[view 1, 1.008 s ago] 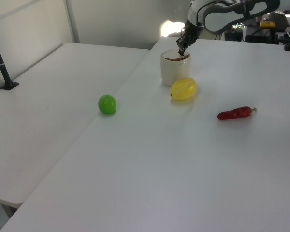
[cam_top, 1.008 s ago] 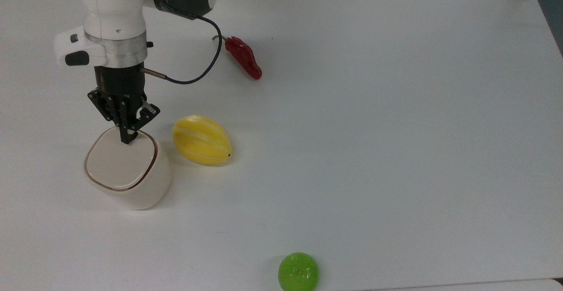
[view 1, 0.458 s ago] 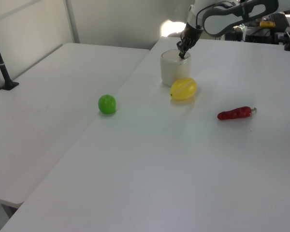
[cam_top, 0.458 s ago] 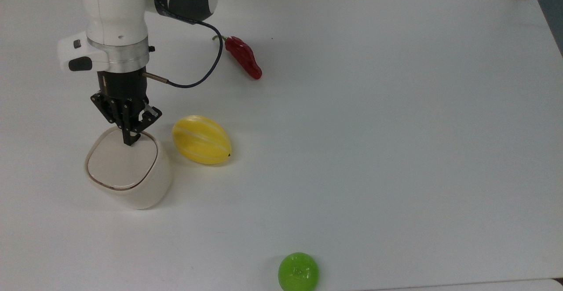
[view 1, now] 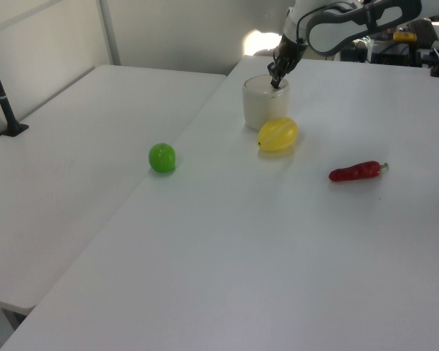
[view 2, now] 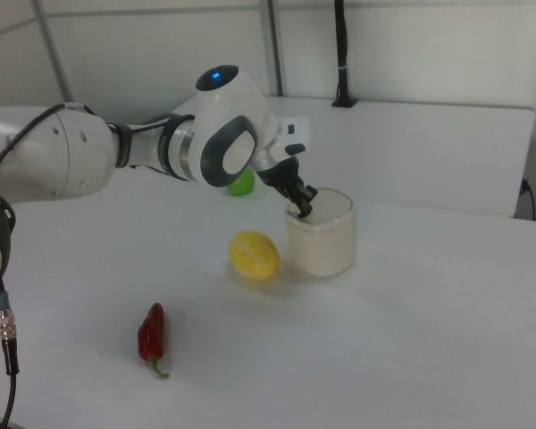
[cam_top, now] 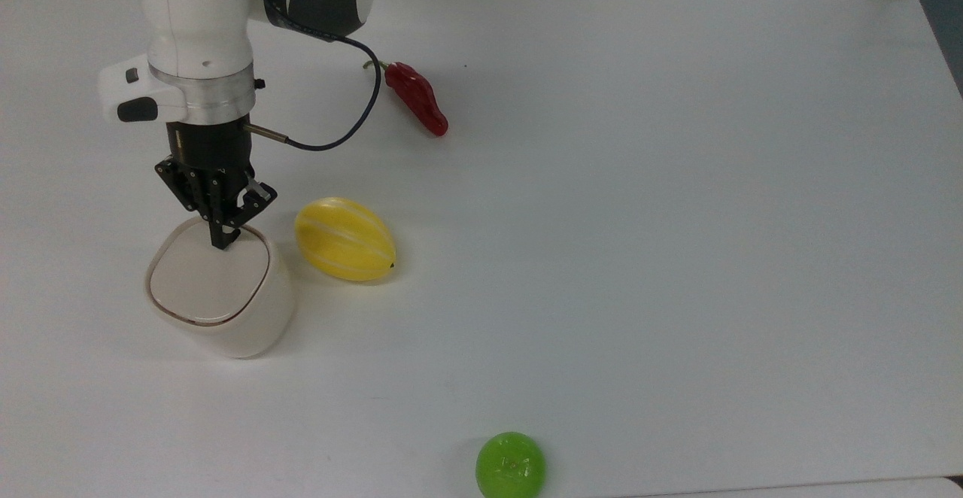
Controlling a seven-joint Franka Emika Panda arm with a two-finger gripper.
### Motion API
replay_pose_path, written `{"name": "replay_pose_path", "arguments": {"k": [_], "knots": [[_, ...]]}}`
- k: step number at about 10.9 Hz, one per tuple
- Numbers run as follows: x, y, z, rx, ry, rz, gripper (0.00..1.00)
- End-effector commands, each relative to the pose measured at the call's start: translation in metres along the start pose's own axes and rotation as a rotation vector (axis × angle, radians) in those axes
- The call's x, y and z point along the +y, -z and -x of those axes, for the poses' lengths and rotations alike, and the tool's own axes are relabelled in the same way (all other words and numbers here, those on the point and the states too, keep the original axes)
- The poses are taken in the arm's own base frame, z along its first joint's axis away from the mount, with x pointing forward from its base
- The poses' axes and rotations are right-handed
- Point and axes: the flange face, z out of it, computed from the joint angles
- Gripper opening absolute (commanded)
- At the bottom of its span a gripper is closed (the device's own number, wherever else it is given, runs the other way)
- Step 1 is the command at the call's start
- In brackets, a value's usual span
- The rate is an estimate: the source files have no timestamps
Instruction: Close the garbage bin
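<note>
In the left view the gripper presses its tip onto the garbage bin, with a yellow melon just beside

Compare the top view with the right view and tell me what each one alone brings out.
Top view alone: the flat lid seen from above, ringed by a dark line, gripper tip at its edge.
Right view alone: the garbage bin's side wall, and a black post on the far table.
Both: yellow melon, red chili pepper, green fruit.
</note>
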Motion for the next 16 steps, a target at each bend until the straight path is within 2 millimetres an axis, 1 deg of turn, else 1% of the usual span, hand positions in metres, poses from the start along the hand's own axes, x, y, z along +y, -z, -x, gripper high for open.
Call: {"name": "replay_pose_path", "arguments": {"k": [1, 3, 4, 5, 6, 7, 8, 9, 10, 12, 13, 15, 16], "knots": [[0.001, -0.018, 0.015, -0.054, -0.001, 0.009, 0.0], [-0.002, -0.001, 0.008, -0.031, -0.006, 0.003, 0.0], [-0.002, 0.014, 0.004, -0.015, -0.007, -0.002, 0.0], [-0.001, 0.025, 0.003, -0.036, -0.01, 0.002, 0.0], [-0.001, 0.042, 0.0, -0.051, -0.011, 0.005, 0.0], [-0.005, 0.059, 0.0, -0.06, -0.008, 0.0, 0.0], [-0.011, 0.081, 0.001, -0.07, 0.0, -0.003, 0.0], [-0.031, 0.103, 0.006, -0.093, 0.029, -0.011, 0.0], [-0.041, 0.121, 0.013, -0.126, 0.046, -0.011, 0.0], [-0.076, 0.151, 0.037, -0.231, 0.124, -0.005, 0.0], [-0.091, 0.17, 0.048, -0.264, 0.165, -0.008, 0.0], [-0.108, 0.199, 0.072, -0.347, 0.291, -0.012, 0.0], [-0.11, 0.207, 0.082, -0.396, 0.348, -0.012, 0.0]]}}
